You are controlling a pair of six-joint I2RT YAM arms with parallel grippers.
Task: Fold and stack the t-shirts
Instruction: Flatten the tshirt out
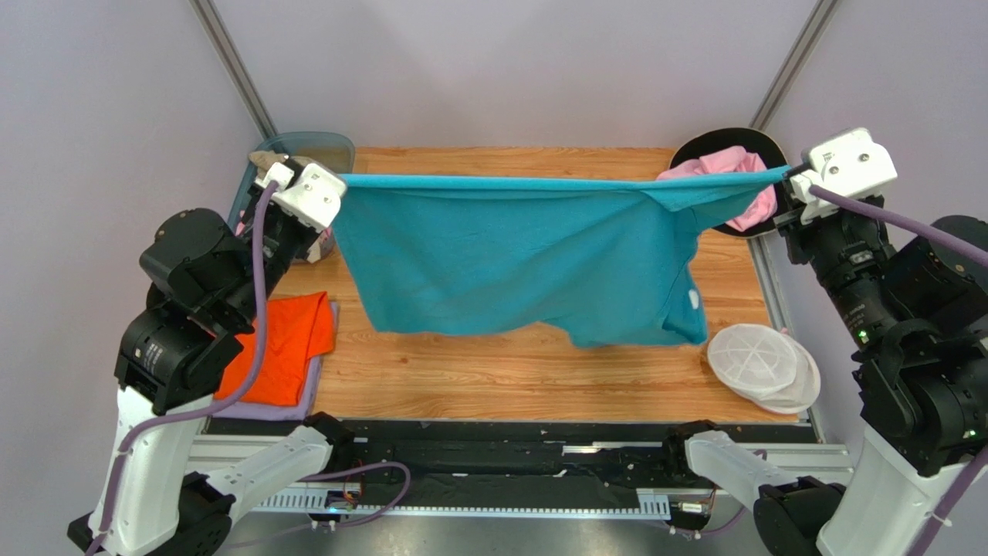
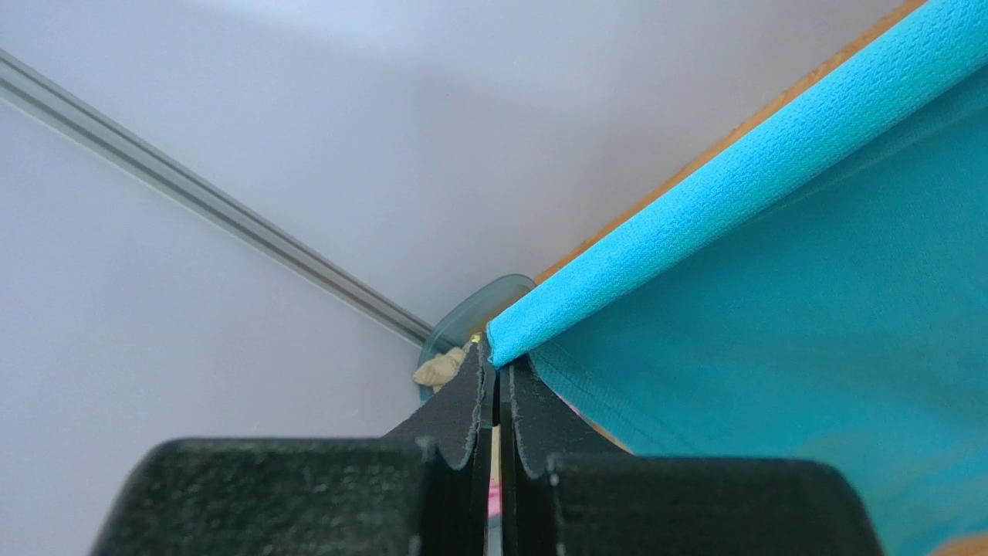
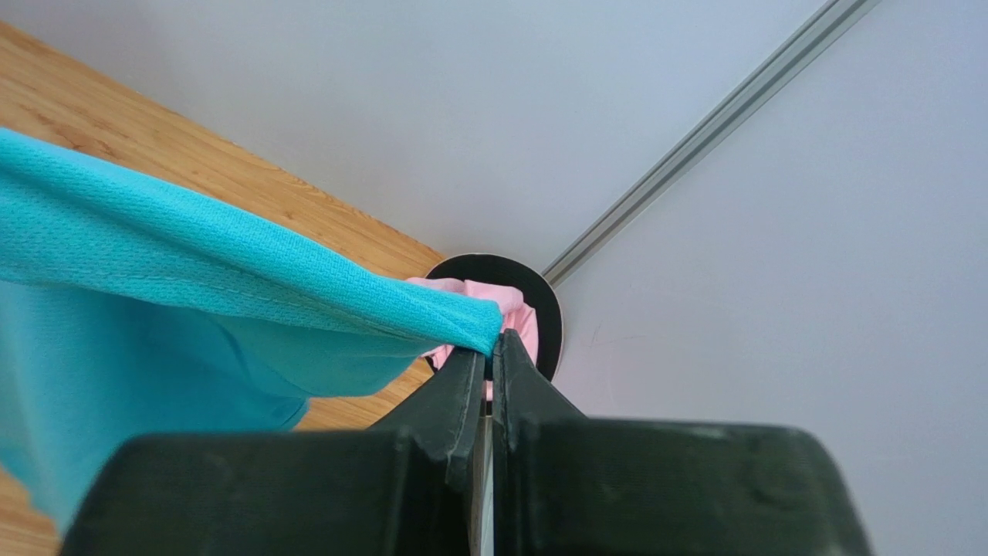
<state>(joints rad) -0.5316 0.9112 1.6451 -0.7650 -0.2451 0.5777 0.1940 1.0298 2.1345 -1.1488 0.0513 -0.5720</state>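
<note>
At the left gripper [image 2: 496,361]: jaws pinched together on the rolled top edge of the teal t-shirt [image 1: 510,261], cloth end clamped right at the fingertips. At the right gripper [image 3: 488,348]: same, jaws closed on the opposite end of that edge, cloth bunched to a point there. Between the 2 grips: edge pulled taut and near level, raised above the wooden table [image 1: 522,371]. Hangs below that edge as a wide sheet across the far half of the table; lower hem uneven, lowest toward the right, small white tag [image 1: 694,299] showing there. Cannot tell whether the hem touches the wood. Beyond the right gripper, far right corner: pink t-shirt [image 1: 725,168] heaped in a black round bin [image 1: 702,148]. Beyond the left gripper, far left corner: translucent bluish bin [image 1: 325,145], a bit of beige cloth [image 1: 269,155] at its rim. Near left: orange t-shirt [image 1: 284,348] lying on top of a lavender t-shirt [image 1: 290,408], both partly hidden by the left arm [image 1: 186,336]. Near right: white cap on the table, just right of the lowest hanging part in the top view.
</note>
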